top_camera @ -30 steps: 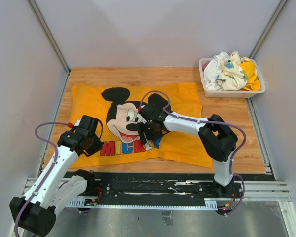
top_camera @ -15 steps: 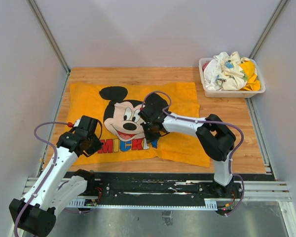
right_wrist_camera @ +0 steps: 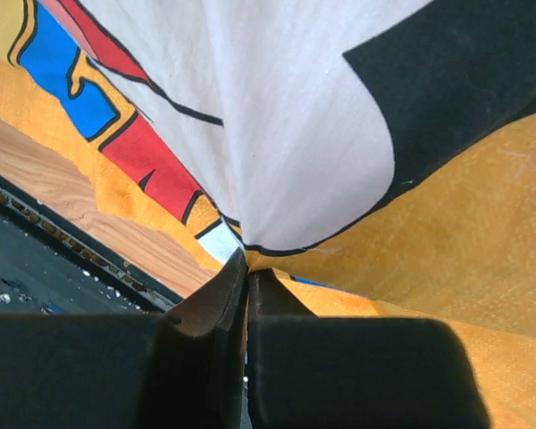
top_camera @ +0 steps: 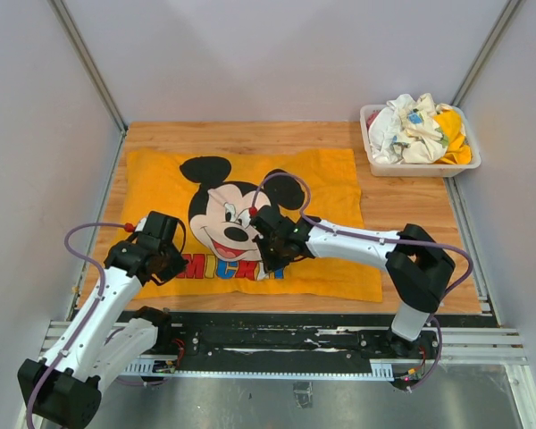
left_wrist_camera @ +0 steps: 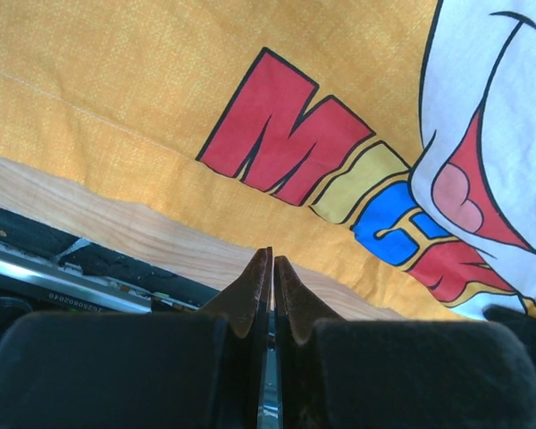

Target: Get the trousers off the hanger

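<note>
One pinch of orange cloth in the closed right gripper mid-hem, cloth lying left-right; left gripper closed, empty.

The left arm rises from its base at the near left corner of the table and leans forward. Its wrist bends down so the left gripper points toward the near edge, its 2 fingers pressed almost together with nothing between them. The right arm stretches low from the near right corner toward the middle, and the right gripper has its 2 fingers clamped on a fold of orange cloth.
</note>
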Available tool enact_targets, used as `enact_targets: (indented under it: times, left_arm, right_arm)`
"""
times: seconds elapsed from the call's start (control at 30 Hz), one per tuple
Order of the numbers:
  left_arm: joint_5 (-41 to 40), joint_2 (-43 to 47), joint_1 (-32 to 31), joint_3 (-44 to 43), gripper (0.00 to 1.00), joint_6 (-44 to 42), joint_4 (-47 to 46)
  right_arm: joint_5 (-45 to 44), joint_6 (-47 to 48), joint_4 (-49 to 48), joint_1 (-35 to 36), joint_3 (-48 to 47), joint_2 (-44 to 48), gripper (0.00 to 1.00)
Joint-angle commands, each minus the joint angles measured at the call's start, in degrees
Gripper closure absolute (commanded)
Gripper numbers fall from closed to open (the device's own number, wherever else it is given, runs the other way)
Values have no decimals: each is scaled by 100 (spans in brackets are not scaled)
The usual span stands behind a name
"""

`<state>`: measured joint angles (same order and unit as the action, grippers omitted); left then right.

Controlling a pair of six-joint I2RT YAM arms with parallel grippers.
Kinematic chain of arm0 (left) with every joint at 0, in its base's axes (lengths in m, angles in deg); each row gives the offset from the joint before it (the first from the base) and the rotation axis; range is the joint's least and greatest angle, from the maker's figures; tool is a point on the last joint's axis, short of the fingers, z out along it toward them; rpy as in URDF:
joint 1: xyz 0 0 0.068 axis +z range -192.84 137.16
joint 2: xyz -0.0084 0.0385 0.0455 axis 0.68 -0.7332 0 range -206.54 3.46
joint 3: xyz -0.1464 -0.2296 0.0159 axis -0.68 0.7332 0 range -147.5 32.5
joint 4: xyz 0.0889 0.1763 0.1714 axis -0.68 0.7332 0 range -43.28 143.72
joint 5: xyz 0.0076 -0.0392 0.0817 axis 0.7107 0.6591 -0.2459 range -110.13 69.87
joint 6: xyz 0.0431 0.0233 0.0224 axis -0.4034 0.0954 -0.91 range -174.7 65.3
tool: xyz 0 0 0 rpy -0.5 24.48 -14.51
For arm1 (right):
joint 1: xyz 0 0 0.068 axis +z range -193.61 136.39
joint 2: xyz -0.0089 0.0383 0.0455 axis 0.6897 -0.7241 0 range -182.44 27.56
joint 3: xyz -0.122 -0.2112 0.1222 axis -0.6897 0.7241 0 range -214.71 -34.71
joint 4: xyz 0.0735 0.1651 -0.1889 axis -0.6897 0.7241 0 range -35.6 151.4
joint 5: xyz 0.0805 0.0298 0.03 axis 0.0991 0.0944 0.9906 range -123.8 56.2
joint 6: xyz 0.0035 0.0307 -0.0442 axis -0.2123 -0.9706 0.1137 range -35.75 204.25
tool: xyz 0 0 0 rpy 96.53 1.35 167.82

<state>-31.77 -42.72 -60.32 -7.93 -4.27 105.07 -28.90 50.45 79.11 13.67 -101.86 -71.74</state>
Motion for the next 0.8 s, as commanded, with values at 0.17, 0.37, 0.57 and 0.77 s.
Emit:
enact_targets:
  times: [0.17,0.37,0.57,0.77]
  left_arm:
    - [-55,95,-54,-60,92,-20,-39]
    - [-59,100,-53,-55,87,15,-61]
    - [-164,21,-47,17,78,96,-193]
    - [-293,-96,-39,-28,65,447,-433]
  right_arm:
    - [550,311,492,534,22,-100,99]
    - [264,484,801,645,-180,-163,81]
    - [-208,603,1061,413,-473,197,49]
    - [-468,636,1162,-214,-483,760,47]
